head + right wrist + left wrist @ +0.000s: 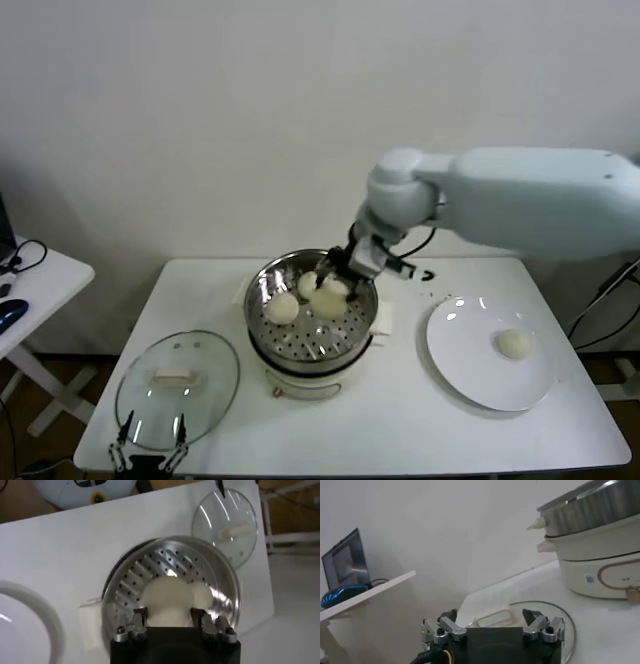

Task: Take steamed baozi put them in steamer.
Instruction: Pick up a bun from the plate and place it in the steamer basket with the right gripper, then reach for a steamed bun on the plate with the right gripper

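The steamer (262,285) stands mid-table on its cream base; it also shows in the right wrist view (226,580) and the left wrist view (590,510). My right gripper (335,275) is low over the basket's far side, shut on a cream baozi (167,597) that is still in the air above the perforated floor. Two more baozi lie in the basket, one at its left (282,309) and one beside the held bun (204,595). A fourth baozi (514,343) sits on the white plate (470,365). My left gripper (148,458) is parked open and empty at the table's front left edge.
The round glass lid (178,385) lies flat on the table left of the steamer, just beyond my left gripper (492,630). The plate is right of the steamer. A small side table (30,285) with a laptop and cables stands at the far left.
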`<state>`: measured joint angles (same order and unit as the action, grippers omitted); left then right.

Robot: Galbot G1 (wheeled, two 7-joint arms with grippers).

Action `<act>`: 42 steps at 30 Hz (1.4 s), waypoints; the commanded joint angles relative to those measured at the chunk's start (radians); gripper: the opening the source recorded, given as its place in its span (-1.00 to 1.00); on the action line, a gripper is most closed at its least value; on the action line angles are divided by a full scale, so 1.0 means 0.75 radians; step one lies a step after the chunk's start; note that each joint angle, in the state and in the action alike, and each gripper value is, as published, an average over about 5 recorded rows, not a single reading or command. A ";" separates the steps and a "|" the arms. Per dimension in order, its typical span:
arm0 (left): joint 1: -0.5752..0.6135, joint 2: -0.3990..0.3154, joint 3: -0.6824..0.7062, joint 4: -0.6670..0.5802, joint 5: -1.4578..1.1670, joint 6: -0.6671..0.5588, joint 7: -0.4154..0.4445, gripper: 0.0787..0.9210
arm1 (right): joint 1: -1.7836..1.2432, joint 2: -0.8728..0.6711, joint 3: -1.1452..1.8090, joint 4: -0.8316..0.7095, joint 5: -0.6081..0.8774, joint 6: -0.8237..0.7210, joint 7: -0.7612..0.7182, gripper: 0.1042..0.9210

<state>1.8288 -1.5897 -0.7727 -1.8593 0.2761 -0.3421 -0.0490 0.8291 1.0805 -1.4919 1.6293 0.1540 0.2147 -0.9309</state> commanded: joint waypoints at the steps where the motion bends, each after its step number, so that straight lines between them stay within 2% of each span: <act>1: -0.004 0.002 -0.002 0.006 -0.006 0.002 0.001 0.77 | -0.330 0.266 0.023 -0.146 -0.207 0.036 0.065 0.20; 17: -0.009 0.002 -0.006 0.025 -0.010 -0.003 0.000 0.77 | -0.351 0.261 0.027 -0.234 -0.290 0.091 0.067 0.22; 21: -0.006 0.001 -0.008 0.024 -0.009 -0.004 -0.002 0.77 | -0.290 0.236 0.026 -0.225 -0.229 0.119 0.059 0.38; 25: -0.005 -0.001 -0.009 0.026 -0.007 -0.004 -0.004 0.77 | -0.129 0.171 0.014 -0.215 -0.093 0.144 0.024 0.62; 27: -0.006 -0.001 -0.007 0.028 -0.005 -0.005 -0.004 0.77 | -0.029 0.119 -0.020 -0.218 -0.001 0.158 -0.010 0.71; 33: -0.006 0.000 -0.004 0.024 -0.004 -0.004 -0.004 0.77 | 0.276 -0.105 -0.223 -0.237 0.337 0.124 -0.173 0.76; 38: -0.007 0.004 -0.004 0.012 -0.010 -0.004 -0.003 0.77 | 0.474 -0.382 -0.570 -0.209 0.520 -0.120 -0.204 0.76; 42: -0.009 0.008 -0.002 0.006 -0.025 -0.005 -0.003 0.77 | 0.461 -0.626 -0.754 -0.253 0.512 -0.350 -0.148 0.76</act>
<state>1.8222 -1.5862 -0.7752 -1.8513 0.2658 -0.3455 -0.0516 0.9700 0.9880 -1.7041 1.4656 0.3318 0.2303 -1.0104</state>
